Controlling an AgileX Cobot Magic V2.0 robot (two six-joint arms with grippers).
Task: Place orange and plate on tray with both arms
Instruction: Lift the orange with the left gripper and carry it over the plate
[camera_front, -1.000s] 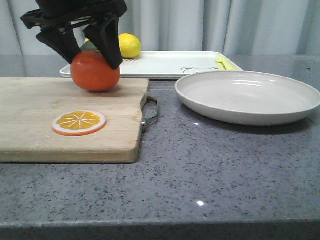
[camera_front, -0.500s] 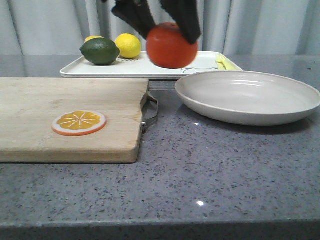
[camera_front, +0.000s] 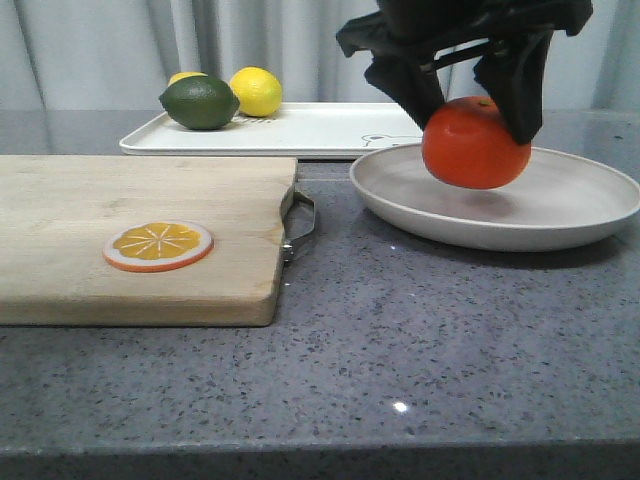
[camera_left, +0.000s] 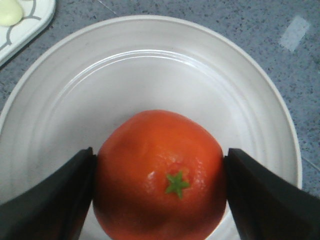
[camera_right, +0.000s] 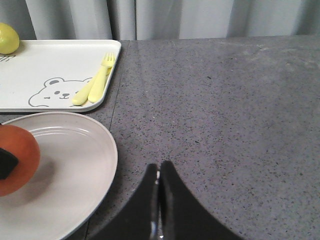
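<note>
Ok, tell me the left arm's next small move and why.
Probably lower a little, then open. The left gripper holds the orange over the middle of the plate; a shadow beneath suggests it hangs just above the plate, so releasing now might let it roll.

Orange (camera_front: 475, 148) — glossy orange-red, small green star-shaped stem mark. Plate (camera_front: 560, 205) — plain off-white, matte. Tray (camera_right: 55, 70) — white, grey outline drawing of a bear. Fork and spoon (camera_right: 95, 85) — pale yellow. Lemon (camera_front: 257, 90) — yellow; lime (camera_front: 200, 103) — dark green. Orange slice (camera_front: 158, 245) — orange, pale segment lines and rim. Cutting board (camera_front: 100, 200) — light wood grain. Table (camera_front: 400, 340) — speckled grey. Gripper fingers (camera_left: 45, 205) — black.
</note>
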